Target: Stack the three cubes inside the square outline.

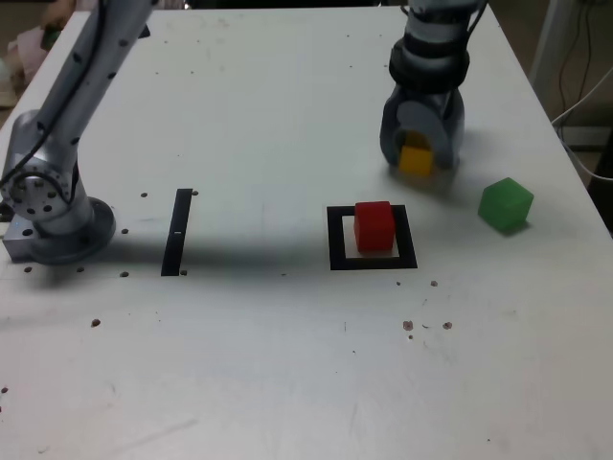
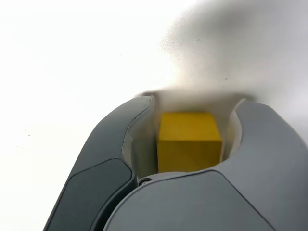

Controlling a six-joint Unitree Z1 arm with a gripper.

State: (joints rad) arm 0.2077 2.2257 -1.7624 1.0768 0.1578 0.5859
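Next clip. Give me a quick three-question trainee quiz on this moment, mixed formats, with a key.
1. True or false: the red cube sits inside the square outline.
2. Which cube lies between the fingers of the gripper? A green, B yellow, C red.
3. Fill in: in the exterior view, the green cube rests on the table to the ____ of the outline.

Key: 1 true. 2 B, the yellow cube. 3 right.
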